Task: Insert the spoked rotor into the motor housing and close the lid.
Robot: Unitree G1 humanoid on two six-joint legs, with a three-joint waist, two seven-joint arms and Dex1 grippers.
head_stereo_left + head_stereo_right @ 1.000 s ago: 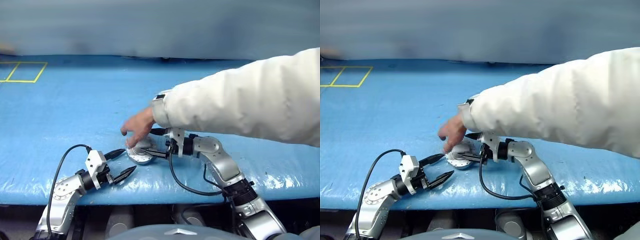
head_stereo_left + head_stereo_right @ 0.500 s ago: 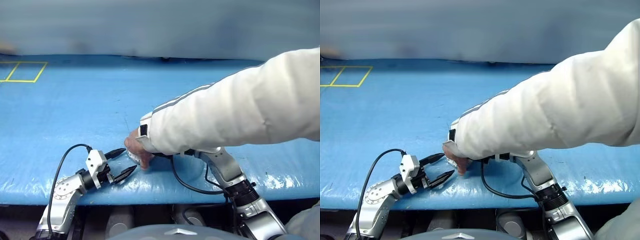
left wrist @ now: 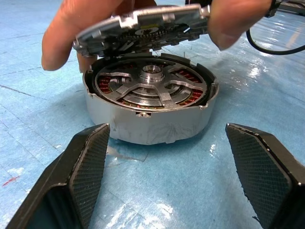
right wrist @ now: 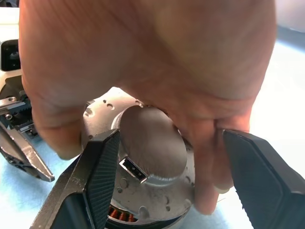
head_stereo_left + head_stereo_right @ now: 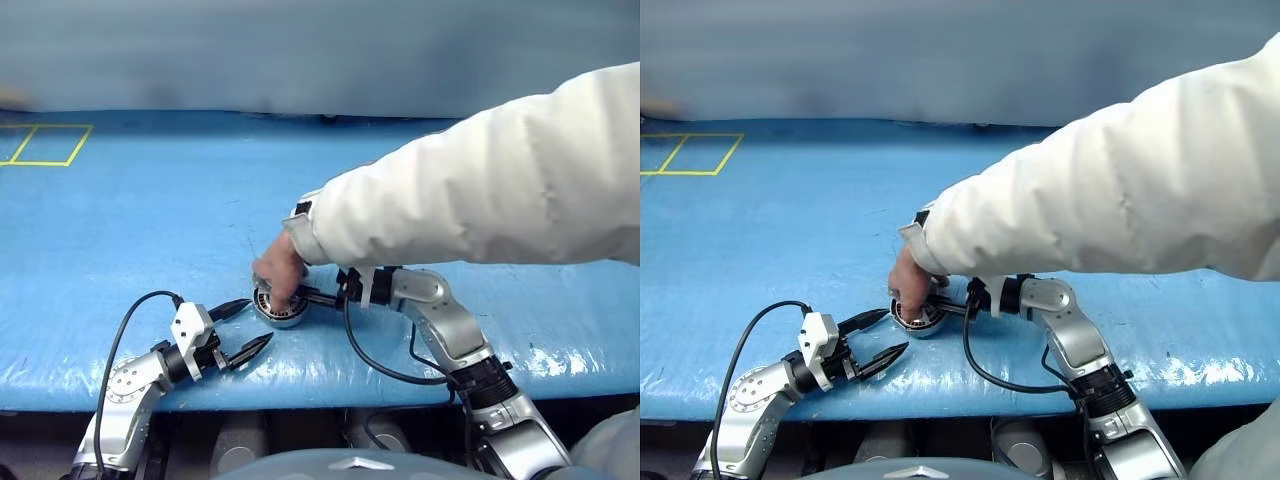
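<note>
A: Motor housing — where, how many?
B: One, near-centre of blue mat; person's hand on it.
A: L wrist view?
B: One spoked rotor seated inside, lid tilted half-shut. Left gripper wide open, empty.
A: R wrist view?
B: Right gripper spread, gripping nothing.

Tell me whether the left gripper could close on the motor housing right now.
Probably not cleanly: the left gripper stands open facing the motor housing, but a person's hand holds the lid half-raised over it, fingers around the rim.
</note>
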